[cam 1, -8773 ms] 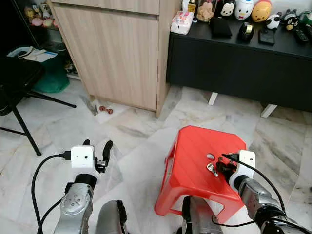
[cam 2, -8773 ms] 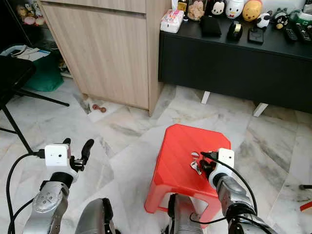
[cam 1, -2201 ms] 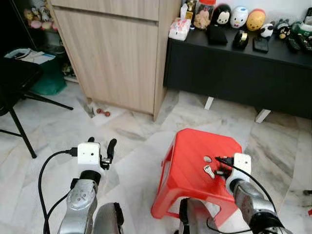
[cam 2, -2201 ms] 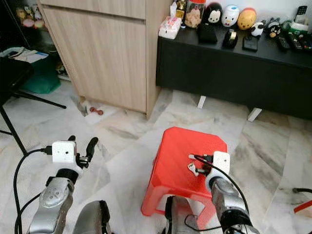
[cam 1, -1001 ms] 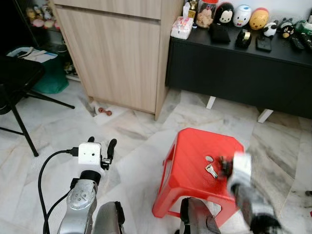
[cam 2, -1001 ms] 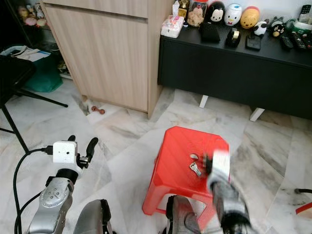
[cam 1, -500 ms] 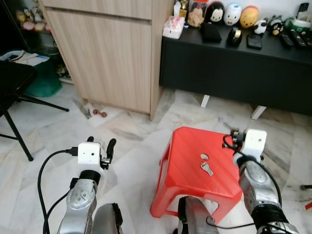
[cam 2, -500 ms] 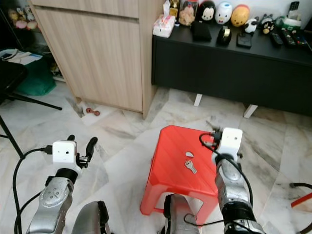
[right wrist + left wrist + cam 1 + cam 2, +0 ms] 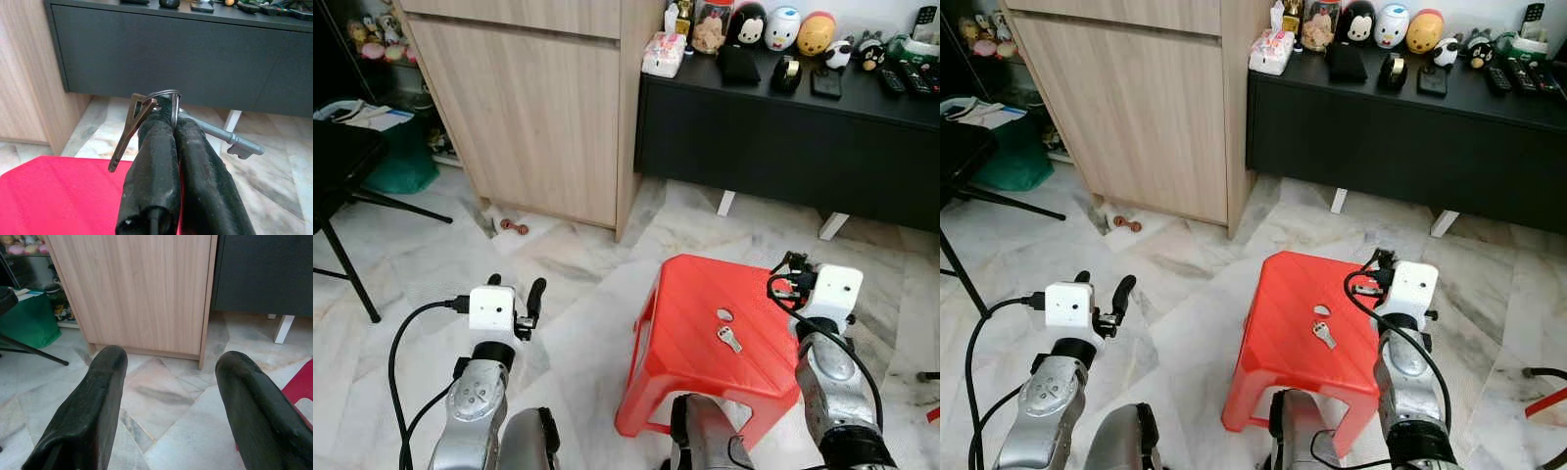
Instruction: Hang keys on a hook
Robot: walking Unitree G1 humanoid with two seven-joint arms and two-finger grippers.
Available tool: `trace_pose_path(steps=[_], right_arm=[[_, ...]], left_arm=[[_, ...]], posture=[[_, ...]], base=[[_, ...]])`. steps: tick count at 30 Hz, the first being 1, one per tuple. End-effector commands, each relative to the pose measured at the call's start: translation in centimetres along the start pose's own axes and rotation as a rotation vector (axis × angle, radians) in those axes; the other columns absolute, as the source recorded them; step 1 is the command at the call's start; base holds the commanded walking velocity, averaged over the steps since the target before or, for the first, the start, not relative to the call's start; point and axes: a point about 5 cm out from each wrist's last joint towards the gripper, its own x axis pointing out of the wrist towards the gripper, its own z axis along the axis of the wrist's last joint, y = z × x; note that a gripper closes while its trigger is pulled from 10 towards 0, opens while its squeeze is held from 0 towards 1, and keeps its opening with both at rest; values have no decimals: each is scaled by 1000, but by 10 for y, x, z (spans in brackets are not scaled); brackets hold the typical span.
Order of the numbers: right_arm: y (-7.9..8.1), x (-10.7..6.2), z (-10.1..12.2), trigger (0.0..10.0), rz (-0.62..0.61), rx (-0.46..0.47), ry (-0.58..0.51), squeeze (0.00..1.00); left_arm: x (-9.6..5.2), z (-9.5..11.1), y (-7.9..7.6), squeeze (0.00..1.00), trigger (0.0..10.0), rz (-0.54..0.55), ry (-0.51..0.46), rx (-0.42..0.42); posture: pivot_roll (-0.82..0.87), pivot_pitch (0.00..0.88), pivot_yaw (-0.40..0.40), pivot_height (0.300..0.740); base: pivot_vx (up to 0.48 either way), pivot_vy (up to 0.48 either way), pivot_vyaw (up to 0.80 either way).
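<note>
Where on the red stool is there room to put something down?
The red stool is bare on its left half, from the lone key to its left edge. The black sideboard top is crowded with figurines.

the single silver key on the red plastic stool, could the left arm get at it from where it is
Probably not without shifting: the left gripper, open, sits beyond the red plastic stool's left side, while the silver key lies right of centre. Nothing covers it.

Ringed keys (image 9: 166, 110) in pinched end effector (image 9: 172, 128)
</note>
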Motion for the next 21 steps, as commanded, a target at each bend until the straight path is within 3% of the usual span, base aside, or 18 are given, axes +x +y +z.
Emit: trace_pose_path(steps=[1, 9, 14, 16, 17, 21], right_arm=[[-6, -3, -1, 10000, -32, -9, -6, 0], [-6, -6, -9, 10000, -36, -22, 47, 0], [-5, -8, -22, 10000, -20, -41, 135, 0], [-5, -11, -32, 10000, -8, -90, 203, 0], [-4, -15, -45, 10000, 10, -111, 294, 0], [1, -23, -61, 10000, 63, -135, 412, 0]], left_arm=[[-1, -3, -3, 0, 10000, -10, 8, -1], [-2, -3, -3, 0, 10000, -14, 7, 5], [-2, -3, -3, 0, 10000, -14, 8, 4], [-2, -3, -3, 0, 10000, -14, 8, 4], [-2, -3, -3, 0, 10000, -14, 8, 5], [-2, -3, -3, 0, 10000, -14, 8, 5]], posture=[[-98, 106, -74, 596], [-95, 110, -73, 596], [-96, 111, -73, 596], [-96, 113, -73, 596], [-96, 113, -73, 596], [-96, 116, -72, 596]], base=[[0, 0, 0], [0, 0, 0], [0, 0, 0], [0, 0, 0], [0, 0, 0], [0, 0, 0]])
